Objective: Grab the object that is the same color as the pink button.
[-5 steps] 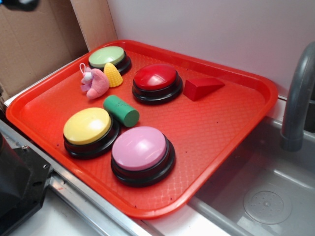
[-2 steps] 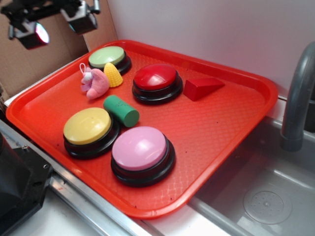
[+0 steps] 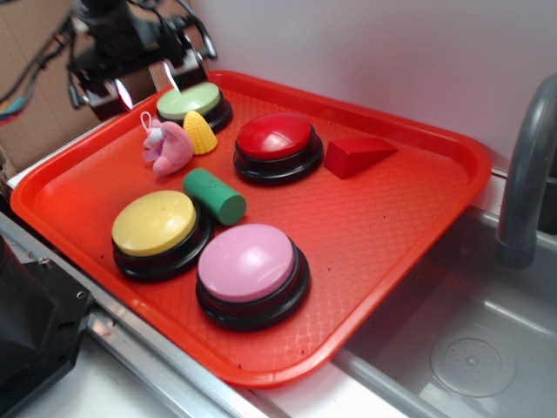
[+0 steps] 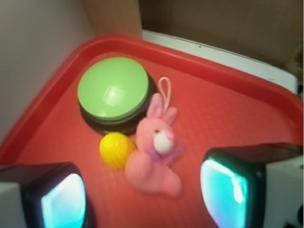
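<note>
The pink plush bunny [image 3: 166, 145] with a white face and white loop lies at the back left of the red tray [image 3: 374, 226], touching the yellow corn cone [image 3: 200, 132]. The pink button [image 3: 251, 272] with a pale pink dome on a black base sits at the tray's front. My gripper [image 3: 144, 87] hangs open above the tray's back left corner, above and behind the bunny. In the wrist view the bunny [image 4: 156, 156] lies between and just beyond my two fingers, with the gripper [image 4: 145, 199] wide open and empty.
A green button [image 3: 191, 103], a red button [image 3: 277, 144], a yellow button [image 3: 157, 228], a green cylinder [image 3: 214, 196] and a red wedge [image 3: 357, 155] share the tray. Cardboard walls stand at back left. A sink [image 3: 470, 348] with a grey faucet [image 3: 526, 174] lies to the right.
My gripper has come in from the upper left and moved right and down toward the bunny. Nothing on the tray has moved.
</note>
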Motion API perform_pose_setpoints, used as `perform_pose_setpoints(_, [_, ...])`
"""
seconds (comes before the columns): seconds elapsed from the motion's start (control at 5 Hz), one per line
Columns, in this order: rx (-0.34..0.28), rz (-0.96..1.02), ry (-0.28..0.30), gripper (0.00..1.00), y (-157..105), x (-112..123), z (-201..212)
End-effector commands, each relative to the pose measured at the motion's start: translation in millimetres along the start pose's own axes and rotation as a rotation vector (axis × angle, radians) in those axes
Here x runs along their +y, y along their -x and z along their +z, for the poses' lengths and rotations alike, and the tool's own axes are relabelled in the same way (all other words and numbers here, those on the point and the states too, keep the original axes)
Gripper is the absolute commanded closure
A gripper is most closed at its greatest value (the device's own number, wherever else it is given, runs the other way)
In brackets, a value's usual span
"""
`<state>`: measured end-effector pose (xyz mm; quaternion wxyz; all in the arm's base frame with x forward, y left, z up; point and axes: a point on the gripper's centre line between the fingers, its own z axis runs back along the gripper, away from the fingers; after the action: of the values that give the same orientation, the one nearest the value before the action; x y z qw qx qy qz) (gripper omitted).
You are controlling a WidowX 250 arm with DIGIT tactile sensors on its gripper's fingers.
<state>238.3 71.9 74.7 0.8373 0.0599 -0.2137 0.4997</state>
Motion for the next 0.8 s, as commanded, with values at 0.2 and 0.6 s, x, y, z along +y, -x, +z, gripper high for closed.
perform_pose_setpoints(0.2, [0.039,0.020,-0.047,0.00,-11.4,17.9,-51.7])
perform_pose_setpoints(0.6, [0.044,-0.002,-0.015,1.00,-11.3,13.2,-41.7])
